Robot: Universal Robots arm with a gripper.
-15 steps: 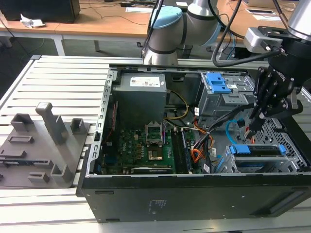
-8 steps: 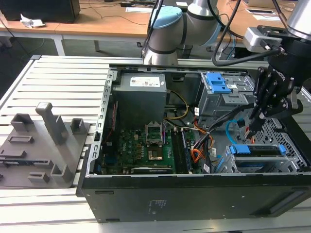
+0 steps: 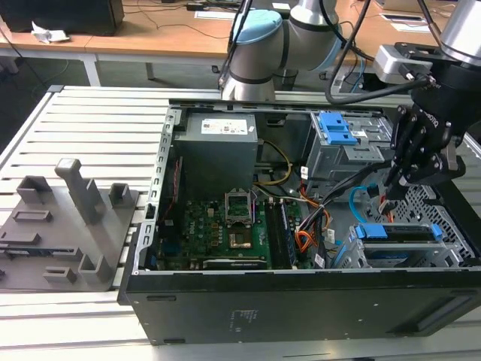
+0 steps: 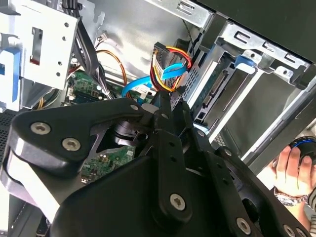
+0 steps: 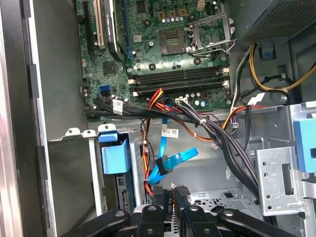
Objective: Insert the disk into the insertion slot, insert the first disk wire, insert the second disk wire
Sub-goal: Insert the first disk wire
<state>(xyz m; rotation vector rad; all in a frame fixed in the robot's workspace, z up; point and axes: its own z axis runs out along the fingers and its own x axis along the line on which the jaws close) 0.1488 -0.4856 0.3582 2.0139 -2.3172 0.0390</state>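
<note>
Exterior view, case: open computer case (image 3: 301,301).
Insertion slot (image 3: 443,254): grey cage at the exterior view's right.
Disk (image 3: 398,232): seated in that cage, blue carrier showing.
Gripper (image 4: 169,98): near the disk, fingers part open at the first disk wire (image 4: 175,54).
Second disk wire (image 4: 138,83): loops just beside.

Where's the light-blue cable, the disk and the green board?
light-blue cable (image 5: 185,155), first wrist view, its flat middle stretch.
disk (image 3: 398,232), exterior view, its blue carrier's edge.
green board (image 3: 199,226), exterior view, bare green part.
</note>
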